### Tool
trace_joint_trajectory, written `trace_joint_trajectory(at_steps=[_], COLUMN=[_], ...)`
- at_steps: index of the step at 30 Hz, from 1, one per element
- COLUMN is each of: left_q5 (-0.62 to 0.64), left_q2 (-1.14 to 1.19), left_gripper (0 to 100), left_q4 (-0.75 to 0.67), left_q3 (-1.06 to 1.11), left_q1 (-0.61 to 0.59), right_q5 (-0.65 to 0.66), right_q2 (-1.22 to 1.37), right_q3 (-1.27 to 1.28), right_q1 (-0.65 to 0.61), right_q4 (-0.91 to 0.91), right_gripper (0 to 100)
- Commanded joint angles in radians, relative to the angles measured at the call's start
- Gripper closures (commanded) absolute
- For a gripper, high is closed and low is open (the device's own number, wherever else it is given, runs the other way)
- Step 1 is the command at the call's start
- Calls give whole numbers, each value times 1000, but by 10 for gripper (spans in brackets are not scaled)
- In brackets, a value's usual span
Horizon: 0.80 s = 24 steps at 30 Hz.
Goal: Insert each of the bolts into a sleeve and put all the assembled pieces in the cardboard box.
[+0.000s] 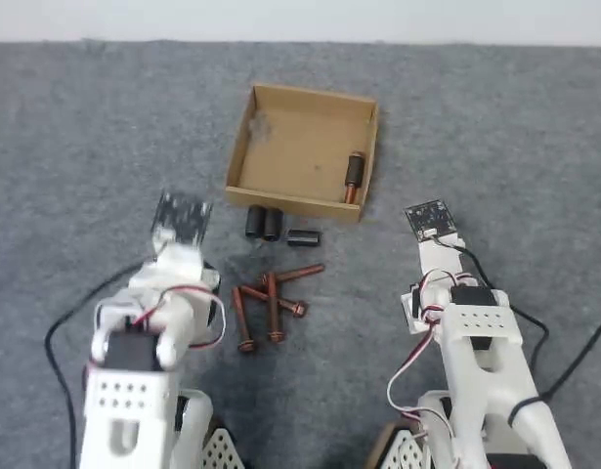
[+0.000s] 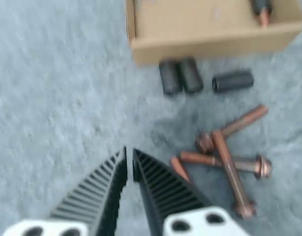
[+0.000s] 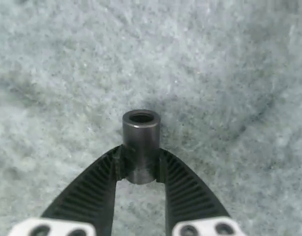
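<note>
The cardboard box (image 1: 243, 147) sits at the table's middle back, with one bolt-in-sleeve piece (image 1: 354, 177) lying against its right wall. Three black sleeves (image 1: 272, 224) lie just in front of the box, also seen as sleeves (image 2: 190, 76) in the left wrist view. Several copper bolts (image 1: 272, 295) lie crossed in a pile nearer the arms; the same bolts (image 2: 227, 160) show beside my left gripper. My left gripper (image 2: 129, 155) is shut and empty, above the carpet left of the pile. My right gripper (image 3: 141, 164) is shut on an upright black sleeve (image 3: 141, 135), right of the box.
Grey carpet (image 1: 515, 127) covers the table. The left arm (image 1: 144, 342) and right arm (image 1: 476, 342) rise from the front edge, with cables trailing beside them. Open carpet lies left and right of the box.
</note>
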Motion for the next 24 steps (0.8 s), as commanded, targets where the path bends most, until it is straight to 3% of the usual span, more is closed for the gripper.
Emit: trace_joint_trajectory(at_steps=[1,7,15,24], left_q5=[83,149,301,489], left_q2=[284,552,763,770], left_gripper=[983,981,980,980], left_q4=[3,106,84,5], left_q3=[-160,-275,-323,-298], left_q1=[9,11,14,235], right_q5=[18,20,20,21], right_q2=[-41,-41,-41,-41], right_q3=[-6,-6,-6,-6], right_q1=[12,12,8,8], right_q4=[-18,-19,-19,-19], right_gripper=[991,991,991,991])
